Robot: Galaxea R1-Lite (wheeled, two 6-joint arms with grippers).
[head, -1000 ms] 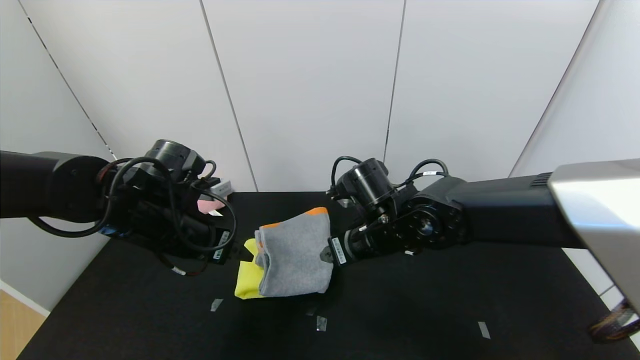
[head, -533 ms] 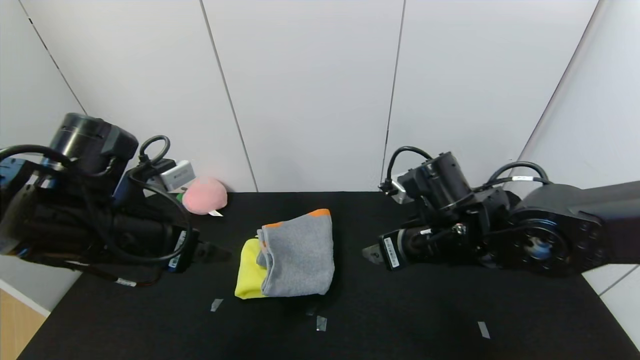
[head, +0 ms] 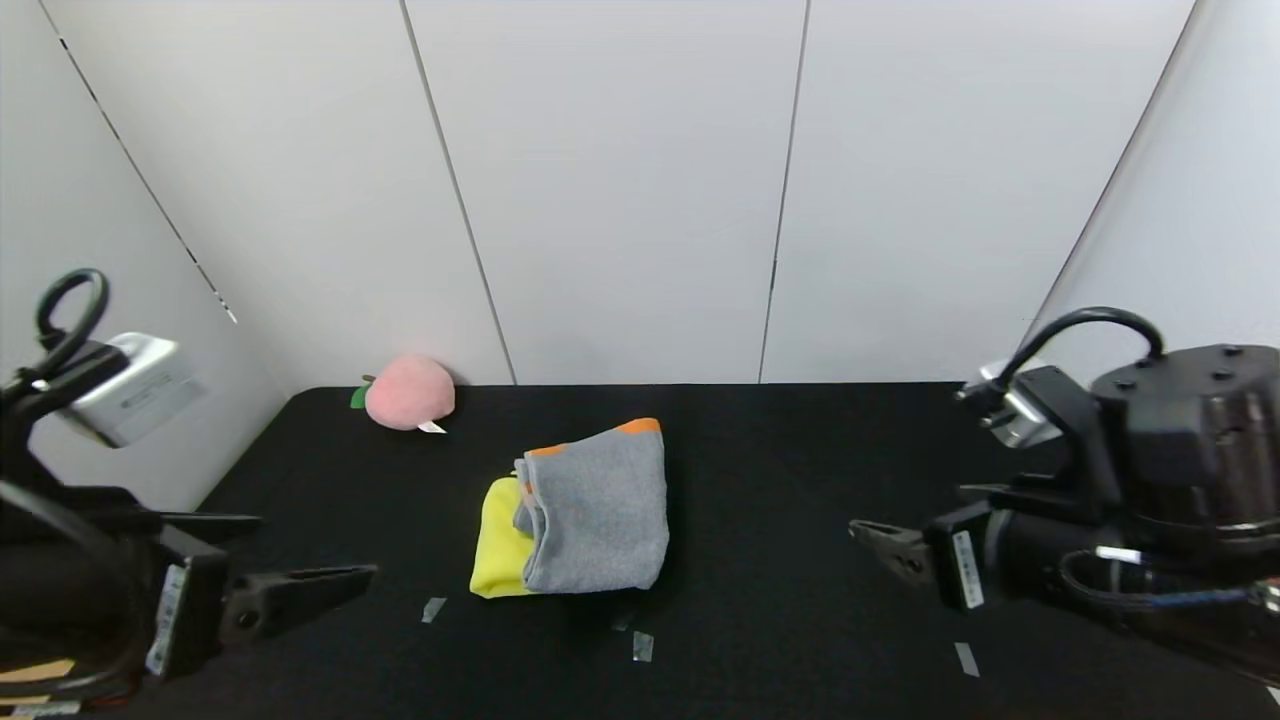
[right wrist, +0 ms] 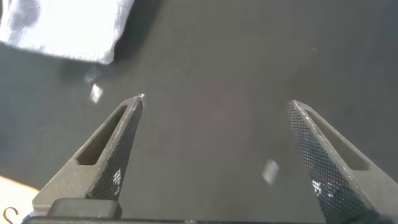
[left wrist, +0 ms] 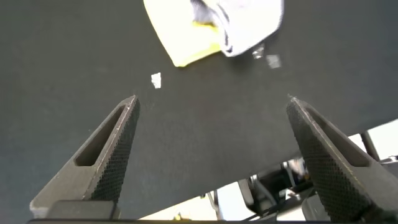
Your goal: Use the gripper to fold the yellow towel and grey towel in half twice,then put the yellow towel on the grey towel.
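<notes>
Grey towel [head: 597, 523] folded atop yellow towel [head: 497, 548], orange end far — left gripper [left wrist: 211, 106], right gripper [right wrist: 214, 106] jaws apart

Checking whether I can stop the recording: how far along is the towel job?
Done: both towels lie folded in one stack at mid-table. But the grey towel sits on the yellow towel, the reverse of the order asked. In hand: nothing; the left gripper and right gripper are open, out at the table's sides. Left: put the yellow one on top.

grey towel [head: 600, 525] orange-edged; yellow towel [head: 497, 555] bright.
</notes>
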